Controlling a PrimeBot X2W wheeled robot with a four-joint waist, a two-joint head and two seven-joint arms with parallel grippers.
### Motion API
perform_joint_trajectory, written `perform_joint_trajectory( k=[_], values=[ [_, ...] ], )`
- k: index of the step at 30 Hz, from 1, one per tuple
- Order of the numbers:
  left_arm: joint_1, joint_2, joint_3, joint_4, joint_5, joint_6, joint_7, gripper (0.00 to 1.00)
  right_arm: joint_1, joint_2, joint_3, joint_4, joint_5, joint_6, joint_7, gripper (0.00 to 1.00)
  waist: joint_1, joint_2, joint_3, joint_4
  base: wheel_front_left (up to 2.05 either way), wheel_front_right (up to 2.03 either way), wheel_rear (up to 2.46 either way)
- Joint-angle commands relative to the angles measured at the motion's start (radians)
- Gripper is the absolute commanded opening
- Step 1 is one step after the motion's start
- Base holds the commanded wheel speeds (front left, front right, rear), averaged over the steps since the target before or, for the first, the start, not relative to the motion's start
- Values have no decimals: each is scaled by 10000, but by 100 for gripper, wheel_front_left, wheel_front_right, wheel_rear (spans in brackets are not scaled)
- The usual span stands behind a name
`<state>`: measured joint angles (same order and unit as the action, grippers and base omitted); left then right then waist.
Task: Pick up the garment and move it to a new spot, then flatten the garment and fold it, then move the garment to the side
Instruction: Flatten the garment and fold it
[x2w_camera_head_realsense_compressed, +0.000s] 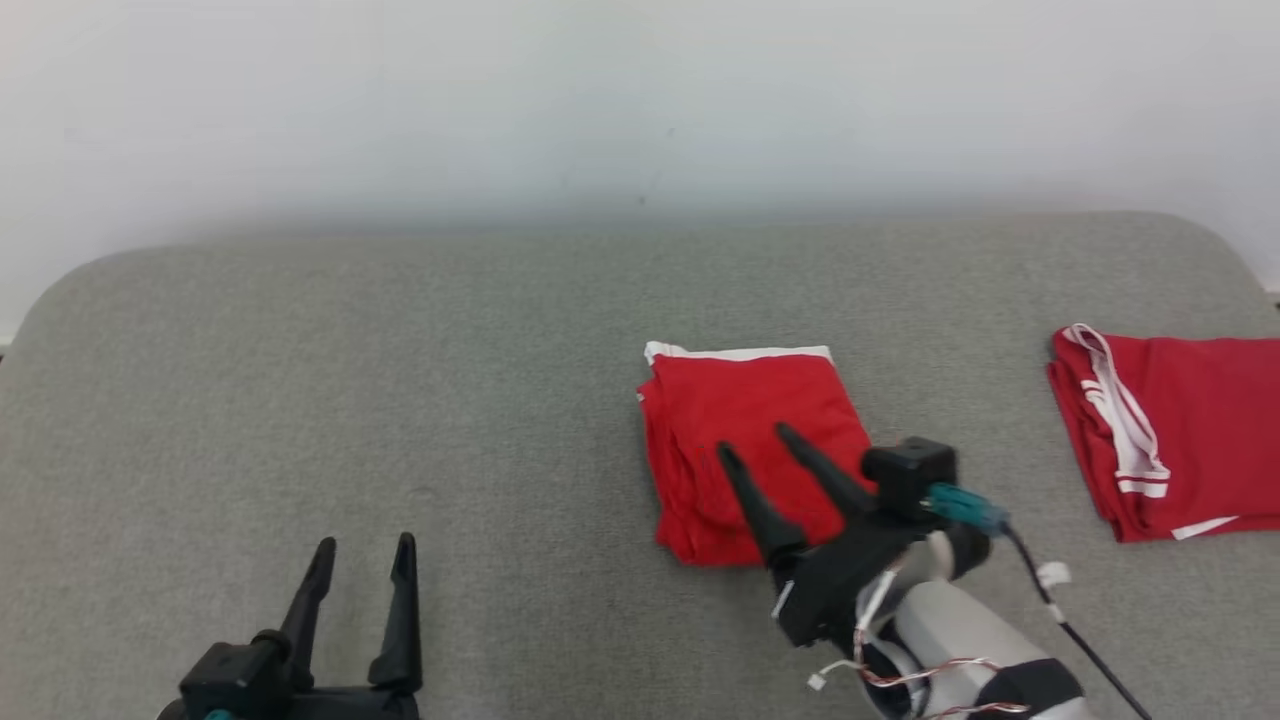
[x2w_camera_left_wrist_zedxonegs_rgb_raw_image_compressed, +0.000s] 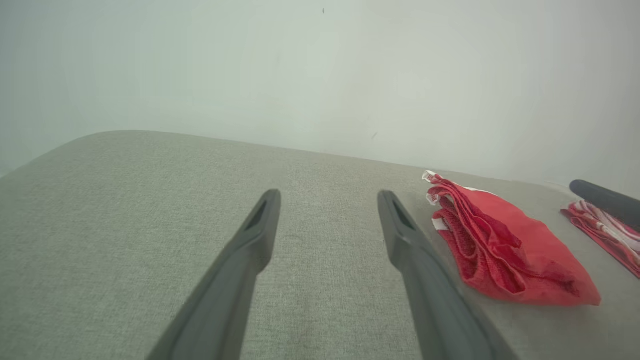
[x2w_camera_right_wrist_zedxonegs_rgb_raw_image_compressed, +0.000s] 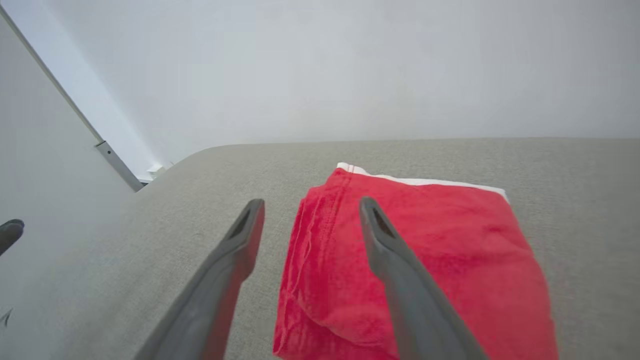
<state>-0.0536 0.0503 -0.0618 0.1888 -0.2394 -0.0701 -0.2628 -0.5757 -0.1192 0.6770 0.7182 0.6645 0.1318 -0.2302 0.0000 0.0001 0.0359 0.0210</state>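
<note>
Left gripper (x2w_camera_head_realsense_compressed: 365, 543): sitting nearest, at the lower left, jaws spread wide, gripping nothing, well apart from the cloth.
Right gripper (x2w_camera_head_realsense_compressed: 752, 440): hovering over the garment's near edge, fingers parted, carrying nothing.
Garment (x2w_camera_head_realsense_compressed: 750, 390): lying folded in a thick red square at mid-table, white hem along its far edge.
Step in hand: likely shifting it aside; pinching all layers at once and sliding low should be keeping the fold together.
Second garment (x2w_camera_head_realsense_compressed: 1190, 420): occupying the right side, narrowing the room there.
Table (x2w_camera_head_realsense_compressed: 450, 380): grey fabric, offering grip.
Wall (x2w_camera_head_realsense_compressed: 600, 100): standing pale behind.
</note>
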Motion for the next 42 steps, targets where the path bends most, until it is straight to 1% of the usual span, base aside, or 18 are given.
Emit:
perform_joint_trajectory(
  k=[1, 2, 3, 9, 13, 16, 22, 25, 31, 42],
  values=[
    [169, 4, 191, -86, 63, 64, -18, 100, 317, -216, -428, -264, -187, -27, -161, 100, 0, -1, -351, -482, 0, 0, 0],
    [232, 2, 273, -123, 98, 70, -18, 100, 453, -345, -742, -437, -295, -27, -215, 100, 0, -1, -378, -582, 0, 0, 0],
    [232, 2, 273, -123, 98, 70, -18, 100, 453, -345, -742, -437, -295, -27, -215, 100, 0, -1, -378, -582, 0, 0, 0],
    [540, 2, 758, -342, 189, 191, -18, 100, 1505, -903, -2735, -1433, -1240, -28, -336, 100, 0, -1, -558, -1051, 0, 0, 0],
    [802, 5, 891, -513, 170, 338, -18, 100, 2312, -1062, -3980, -1956, -1942, -28, -346, 100, 0, -1, -653, -1172, 0, 0, 0],
    [978, 4, 987, -563, 198, 306, -18, 100, 2872, -1130, -4447, -2187, -2342, -28, -349, 100, 0, -1, -724, -1192, 0, 0, 0],
    [1345, 4, 1187, -671, 422, 193, -18, 100, 3639, -1222, -4759, -2409, -2571, -28, -331, 100, 0, -1, -851, -1177, 0, 0, 0],
    [1527, 4, 1260, -692, 463, 134, -18, 100, 3861, -1217, -4623, -2460, -2597, -28, -234, 100, 0, -1, -908, -1152, 0, 0, 0],
    [1802, 4, 1329, -695, 528, 109, -18, 100, 3926, -1176, -4371, -2564, -2445, -28, -67, 100, 0, -1, -986, -1093, 0, 0, 0],
    [1766, 4, 1364, -668, 542, 182, -18, 100, 3989, -1133, -4487, -2555, -2355, -28, -21, 100, 0, -1, -984, -946, 0, 0, 0]
  ],
)
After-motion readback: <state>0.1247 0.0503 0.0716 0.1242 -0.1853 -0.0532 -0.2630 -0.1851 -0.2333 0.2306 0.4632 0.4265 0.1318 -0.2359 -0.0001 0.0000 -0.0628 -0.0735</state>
